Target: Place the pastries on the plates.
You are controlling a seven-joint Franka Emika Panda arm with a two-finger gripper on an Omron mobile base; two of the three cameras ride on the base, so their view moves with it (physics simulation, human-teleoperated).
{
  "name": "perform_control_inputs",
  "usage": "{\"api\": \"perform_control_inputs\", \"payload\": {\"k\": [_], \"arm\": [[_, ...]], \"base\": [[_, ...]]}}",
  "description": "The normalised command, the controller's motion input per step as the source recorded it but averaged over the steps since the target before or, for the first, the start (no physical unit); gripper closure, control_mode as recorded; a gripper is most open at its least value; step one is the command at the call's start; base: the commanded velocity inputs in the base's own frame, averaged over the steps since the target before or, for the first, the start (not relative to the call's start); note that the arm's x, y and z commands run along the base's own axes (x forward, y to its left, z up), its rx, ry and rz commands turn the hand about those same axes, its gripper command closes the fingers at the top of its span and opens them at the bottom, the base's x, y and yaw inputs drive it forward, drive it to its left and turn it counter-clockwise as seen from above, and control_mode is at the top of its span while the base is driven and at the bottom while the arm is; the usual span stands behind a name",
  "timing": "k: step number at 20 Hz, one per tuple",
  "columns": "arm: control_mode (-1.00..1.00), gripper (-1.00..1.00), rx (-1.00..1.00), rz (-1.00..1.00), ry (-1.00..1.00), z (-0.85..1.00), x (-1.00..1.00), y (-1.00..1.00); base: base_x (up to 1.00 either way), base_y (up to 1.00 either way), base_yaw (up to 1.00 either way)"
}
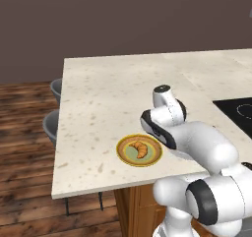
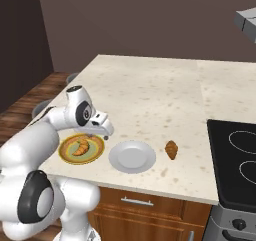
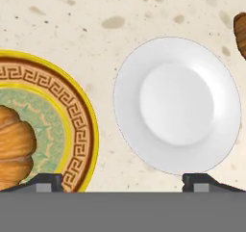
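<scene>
Here the gripper hangs low over the counter near its front edge, its two dark fingertips spread wide apart and holding nothing. A croissant lies on the yellow-rimmed plate, which sits near the front left corner of the counter. Just beside it, towards the cooktop, rests the plain white plate, bare on top. A second croissant lies on the counter itself, just past the white plate and apart from it, between that plate and the cooktop's edge
</scene>
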Motion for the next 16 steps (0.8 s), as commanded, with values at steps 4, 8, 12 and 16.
{"api": "perform_control_inputs", "payload": {"k": [4,8,12,16], "arm": [[-1.0,-1.0,-0.04,0.0,0.0,0.38,0.0,-0.99],[-1.0,-1.0,0.0,0.0,0.01,0.16,0.05,-1.0],[-1.0,-1.0,0.0,0.0,0.03,0.0,0.31,-1.0],[-1.0,-1.0,0.0,0.0,0.05,0.0,0.41,-1.0]], "base": [[0.0,0.0,0.0],[0.0,0.0,0.0],[0.0,0.0,0.0],[0.0,0.0,0.0]]}}
